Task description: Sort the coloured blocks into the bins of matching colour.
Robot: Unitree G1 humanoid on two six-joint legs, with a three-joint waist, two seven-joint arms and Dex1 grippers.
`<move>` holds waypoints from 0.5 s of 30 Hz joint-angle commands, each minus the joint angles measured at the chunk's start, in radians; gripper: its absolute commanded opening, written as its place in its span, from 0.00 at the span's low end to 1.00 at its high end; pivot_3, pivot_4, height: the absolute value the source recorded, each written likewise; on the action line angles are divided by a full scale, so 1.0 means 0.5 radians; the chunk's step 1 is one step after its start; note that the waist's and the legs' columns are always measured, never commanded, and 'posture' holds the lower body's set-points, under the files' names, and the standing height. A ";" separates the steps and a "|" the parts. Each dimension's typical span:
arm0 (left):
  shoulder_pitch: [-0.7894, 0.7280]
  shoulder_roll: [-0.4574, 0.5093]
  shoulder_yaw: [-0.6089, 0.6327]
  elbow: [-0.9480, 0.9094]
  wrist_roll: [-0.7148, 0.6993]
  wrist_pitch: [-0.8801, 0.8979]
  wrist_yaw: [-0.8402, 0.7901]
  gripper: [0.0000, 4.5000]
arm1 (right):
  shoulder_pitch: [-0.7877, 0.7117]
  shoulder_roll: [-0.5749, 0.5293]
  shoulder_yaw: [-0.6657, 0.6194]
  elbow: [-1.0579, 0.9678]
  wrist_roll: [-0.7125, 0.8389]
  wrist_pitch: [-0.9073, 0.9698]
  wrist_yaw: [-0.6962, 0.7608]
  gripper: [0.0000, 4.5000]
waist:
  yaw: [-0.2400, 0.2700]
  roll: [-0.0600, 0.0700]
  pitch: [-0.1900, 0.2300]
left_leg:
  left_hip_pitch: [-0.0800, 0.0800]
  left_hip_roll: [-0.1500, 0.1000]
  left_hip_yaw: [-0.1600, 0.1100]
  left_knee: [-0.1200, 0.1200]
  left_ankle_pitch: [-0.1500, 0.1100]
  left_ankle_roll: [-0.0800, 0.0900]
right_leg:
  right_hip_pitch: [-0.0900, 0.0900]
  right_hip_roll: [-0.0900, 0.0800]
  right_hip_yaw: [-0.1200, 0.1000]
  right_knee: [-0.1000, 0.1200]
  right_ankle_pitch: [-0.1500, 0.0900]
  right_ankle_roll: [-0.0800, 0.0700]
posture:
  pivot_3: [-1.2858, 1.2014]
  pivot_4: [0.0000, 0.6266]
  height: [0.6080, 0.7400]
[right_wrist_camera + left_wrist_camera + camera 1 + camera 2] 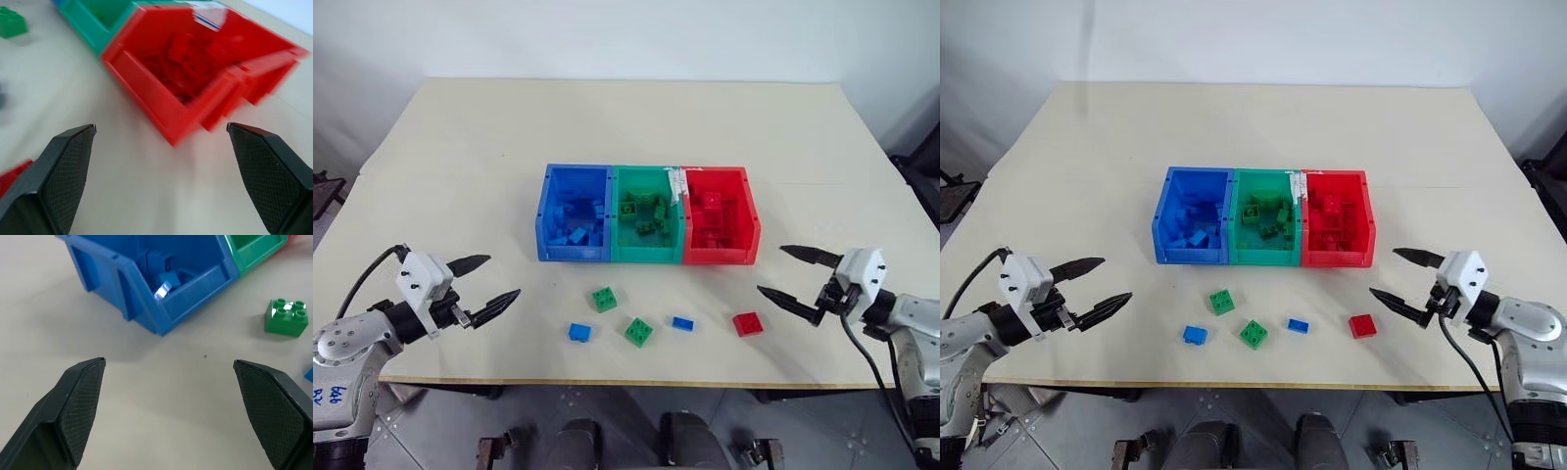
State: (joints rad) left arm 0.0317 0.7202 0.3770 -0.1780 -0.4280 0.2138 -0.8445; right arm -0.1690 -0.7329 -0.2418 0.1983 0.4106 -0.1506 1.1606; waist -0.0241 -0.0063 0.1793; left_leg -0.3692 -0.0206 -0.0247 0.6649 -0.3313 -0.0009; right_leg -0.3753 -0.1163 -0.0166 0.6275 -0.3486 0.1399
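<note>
Three joined bins stand mid-table: blue bin (551, 217), green bin (646, 253), red bin (750, 223), each holding several bricks of its own colour. In front of them lie loose blocks: two green blocks (604, 299) (639, 331), two blue blocks (579, 332) (682, 323) and a red block (747, 324). My left gripper (493, 284) hovers open at the table's front left, empty, left of the blocks. My right gripper (791, 277) is open and empty at the front right, just right of the red block.
The cream table (626, 137) ends in a front edge just below the loose blocks. A white label (677, 183) is stuck on the wall between the green and red bins. Dark objects stand off the table's left and right sides.
</note>
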 commanded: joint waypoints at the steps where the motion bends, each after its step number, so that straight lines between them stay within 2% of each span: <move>1: -0.067 -0.002 -0.035 -0.055 -0.029 0.038 0.020 0.99 | 0.031 0.002 -0.043 -0.098 0.029 0.019 -0.050 1.00 | 0.004 0.000 0.000 | 0.000 0.000 0.000 0.000 0.000 0.000 | 0.000 0.000 0.000 0.000 0.000 0.000 | 0.52 0.24 1.00; 4: -0.123 -0.018 -0.154 -0.100 -0.072 0.106 -0.045 0.99 | 0.133 -0.030 -0.176 -0.146 0.103 0.112 -0.121 1.00 | 0.024 0.000 0.000 | 0.000 0.000 -0.001 0.000 0.000 0.000 | 0.000 0.000 -0.001 0.000 0.000 0.000 | 0.52 0.24 1.00; 8: -0.182 -0.016 -0.315 -0.144 -0.116 0.172 -0.162 0.99 | 0.321 -0.148 -0.359 -0.126 0.107 0.086 -0.077 1.00 | 0.056 0.001 0.001 | -0.002 -0.004 -0.001 0.000 -0.002 0.003 | 0.000 -0.001 -0.001 -0.001 0.000 0.000 | 0.52 0.24 1.00; 12: -0.308 -0.020 -0.615 -0.292 -0.175 0.275 -0.350 0.99 | 0.564 -0.315 -0.605 0.112 0.027 -0.170 0.066 1.00 | 0.068 0.002 0.000 | -0.002 -0.004 -0.001 0.000 -0.002 0.003 | 0.002 0.002 -0.003 -0.003 0.000 0.000 | 0.52 0.24 1.00; 15: -0.370 -0.043 -0.813 -0.352 -0.094 0.207 -0.449 0.99 | 0.645 -0.387 -0.648 0.253 0.012 -0.330 0.199 1.00 | 0.061 0.002 0.000 | 0.000 -0.004 0.004 -0.001 -0.002 0.004 | 0.003 0.004 0.000 -0.004 0.000 0.000 | 0.52 0.24 1.00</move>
State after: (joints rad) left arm -0.1408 0.7046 0.0104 -0.3138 -0.4839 0.3438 -1.0372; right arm 0.1400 -0.9064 -0.5335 0.3033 0.4172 -0.2584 1.2185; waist 0.0066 -0.0053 0.1794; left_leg -0.3688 -0.0226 -0.0224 0.6645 -0.3324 0.0010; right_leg -0.3738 -0.1139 -0.0167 0.6258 -0.3485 0.1400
